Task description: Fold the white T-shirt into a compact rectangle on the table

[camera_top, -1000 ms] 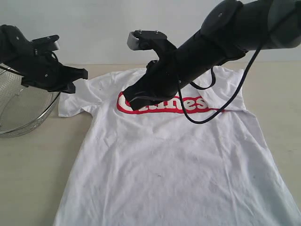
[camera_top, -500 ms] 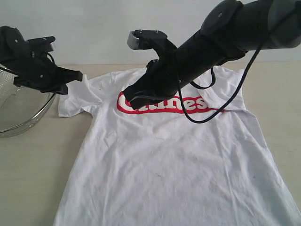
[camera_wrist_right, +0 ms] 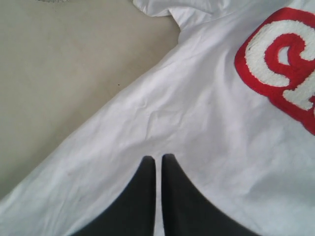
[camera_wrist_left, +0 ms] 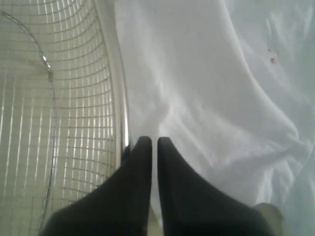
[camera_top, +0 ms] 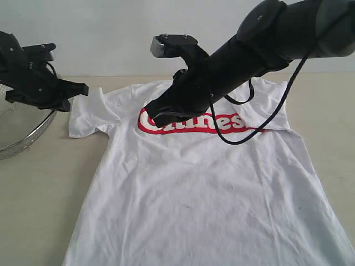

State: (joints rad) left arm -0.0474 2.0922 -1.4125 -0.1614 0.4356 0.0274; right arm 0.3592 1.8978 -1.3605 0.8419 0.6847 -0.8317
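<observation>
Exterior view, surface: a pale beige, matte table fills the scene, with a plain pale wall behind it.
Shirt: the white T-shirt lies spread front up on the table, collar toward the wall, lightly creased.
Bowl: a wire mesh bowl sits at the left edge, just beside the shirt's sleeve.
Writing: a red band crosses the chest. A big "C" at its start and what looks like "nes" at its end show; the rest is behind the arm.
Left gripper: hangs over the bowl's rim and the sleeve edge, fingers pressed together, holding nothing that I can see.
Right gripper: its arm slants down from the upper right across the collar, fingers clenched and empty, tip over the band's left end.
</observation>
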